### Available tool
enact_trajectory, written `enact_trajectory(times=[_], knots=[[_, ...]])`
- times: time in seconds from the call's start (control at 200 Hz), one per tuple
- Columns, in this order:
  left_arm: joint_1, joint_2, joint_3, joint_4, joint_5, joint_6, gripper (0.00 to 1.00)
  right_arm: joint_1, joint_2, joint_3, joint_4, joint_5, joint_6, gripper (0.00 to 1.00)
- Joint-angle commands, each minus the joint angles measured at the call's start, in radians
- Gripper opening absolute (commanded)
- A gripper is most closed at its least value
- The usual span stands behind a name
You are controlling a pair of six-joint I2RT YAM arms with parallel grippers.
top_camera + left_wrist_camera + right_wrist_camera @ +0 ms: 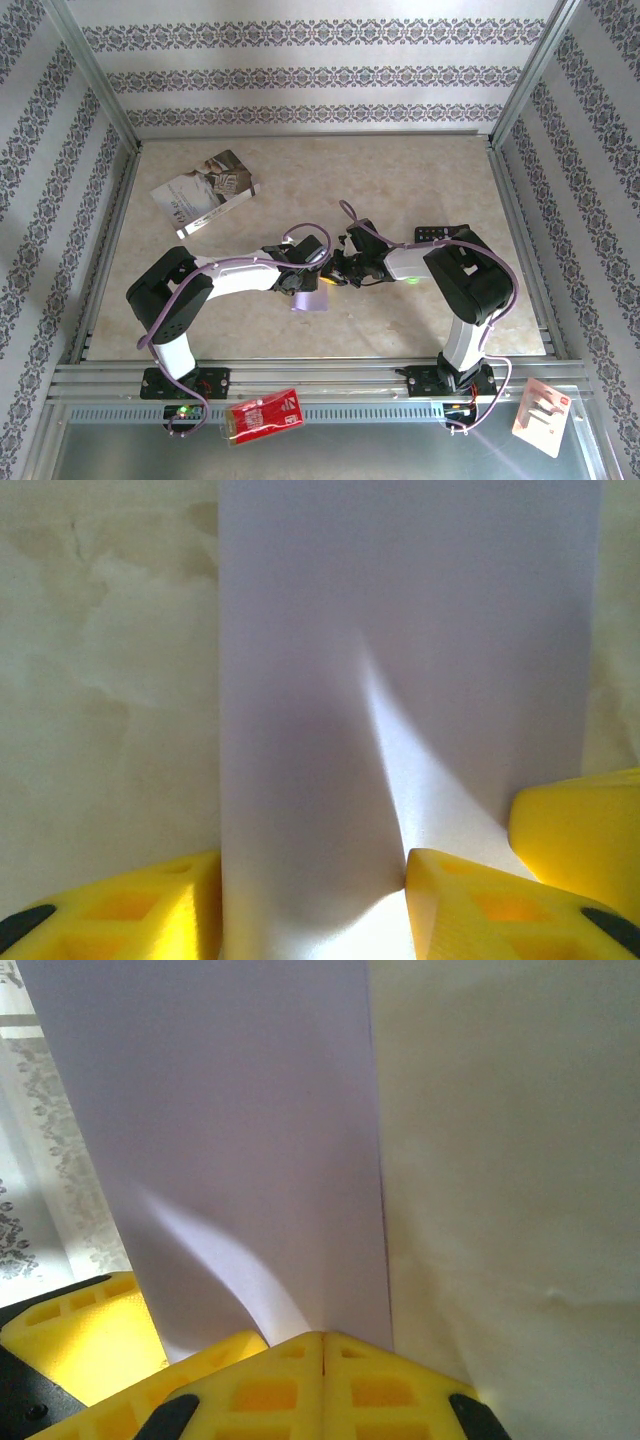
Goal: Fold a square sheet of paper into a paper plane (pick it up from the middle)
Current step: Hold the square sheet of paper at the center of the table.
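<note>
Right end effector (pixel 323 1342) pinches lilac sheet (pixel 250 1140) edge; bare table (pixel 510 1160) alongside.

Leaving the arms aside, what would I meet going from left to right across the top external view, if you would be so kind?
printed booklet → lilac paper → black calculator → white and red packet
</note>
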Motion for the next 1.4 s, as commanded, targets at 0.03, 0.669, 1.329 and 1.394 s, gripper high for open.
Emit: enact_trajectory(times=[0.03,0.669,1.329,1.394], knots=[[-0.005,0.062,-0.037,-0.026,0.017,0.003,0.5,0.015,0.032,-0.034,-0.124,0.108,-0.02,0.0],[-0.006,0.039,-0.022,-0.008,0.026,0.003,0.51,0.055,0.068,-0.069,-0.232,0.268,-0.001,0.0],[-0.003,-0.117,0.01,-0.055,0.006,-0.001,0.58,0.052,0.112,-0.093,-0.196,0.255,0.002,0.0],[-0.002,-0.144,0.005,-0.065,0.0,-0.008,0.58,0.052,0.114,-0.092,-0.197,0.254,0.0,0.0]])
